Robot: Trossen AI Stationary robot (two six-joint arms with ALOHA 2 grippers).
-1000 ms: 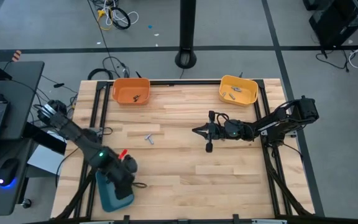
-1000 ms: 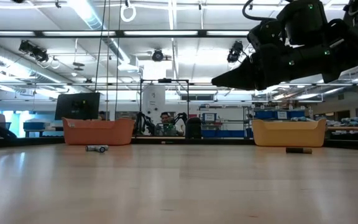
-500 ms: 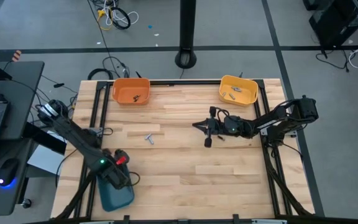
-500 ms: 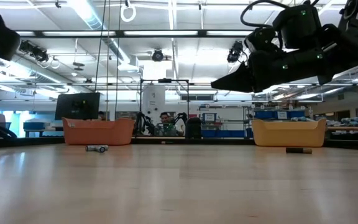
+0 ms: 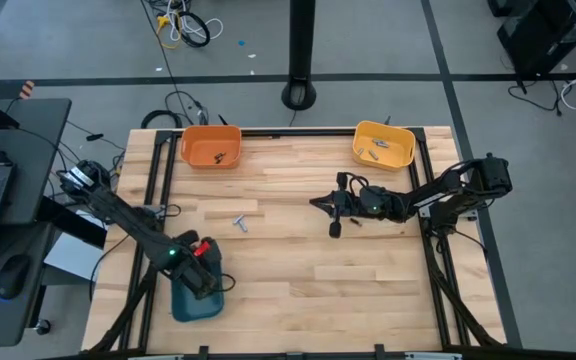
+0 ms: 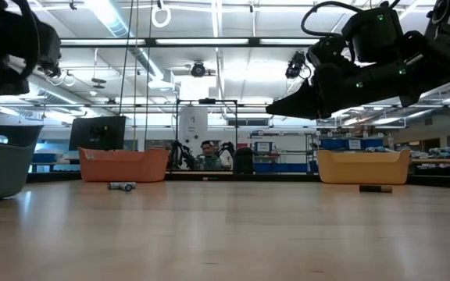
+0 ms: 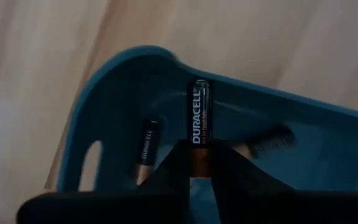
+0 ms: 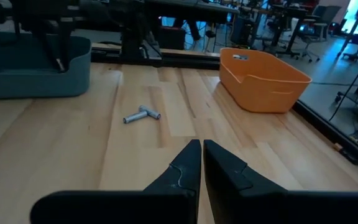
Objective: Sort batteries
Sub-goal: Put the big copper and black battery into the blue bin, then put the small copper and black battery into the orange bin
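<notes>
1. High view: the left gripper point(image 5: 204, 283) has moved back over the blue tray point(image 5: 196, 303); the right gripper point(image 5: 317, 208) hangs unchanged, well right of it.
2. Low view: the tray now shows at left.
3. Left wrist: fingers pinch a Duracell battery point(image 7: 201, 123) above the tray.
4. Right wrist: fingers closed, empty.

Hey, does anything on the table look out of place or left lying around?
Three stray items lie on the bare wooden table outside the bins: a pair of small silvery batteries crossed near the middle, a dark cylindrical battery under the right gripper, and another by the back rail between the orange and yellow bins. Otherwise, nothing looks spilled or damaged.
</notes>
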